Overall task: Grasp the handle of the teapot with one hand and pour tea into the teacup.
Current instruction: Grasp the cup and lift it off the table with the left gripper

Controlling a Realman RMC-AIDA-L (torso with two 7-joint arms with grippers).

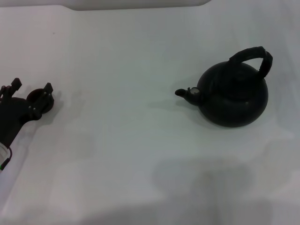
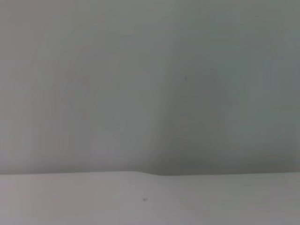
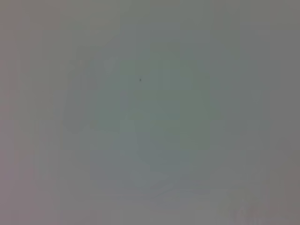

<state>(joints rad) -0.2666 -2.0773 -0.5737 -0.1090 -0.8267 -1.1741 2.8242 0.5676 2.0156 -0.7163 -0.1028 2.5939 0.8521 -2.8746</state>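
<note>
Our left hand (image 1: 32,92) is sitting at the far left edge of the tabletop (image 1: 117,140), its black fingers (image 1: 47,87) spread apart with the teacup (image 1: 40,99) lying right at them, partly hidden behind the fingertips. We cannot tell whether the fingers are touching the cup or only flanking it. The right hand is not showing in any view; its wrist camera is giving us only blank grey surface.

The teapot (image 1: 233,93) is standing upright on the right side of the tabletop, well apart from the cup, spout pointing left toward it, and the handle (image 1: 253,55) is arching over its top, free of any grip.

As we judge it, the grasp is not yet begun. To do it well, we are wanting the right hand coming down over the arch with fingers spread across the loop's width, closing on its crown so the pot hangs balanced and does not swing. The ribbed wrap should be helping the hold. Since pot and cup are far apart, we are also planning a level carry before any tilt.

The left arm is lying low, reaching in from the left edge, wrist angled toward the cup.
</note>
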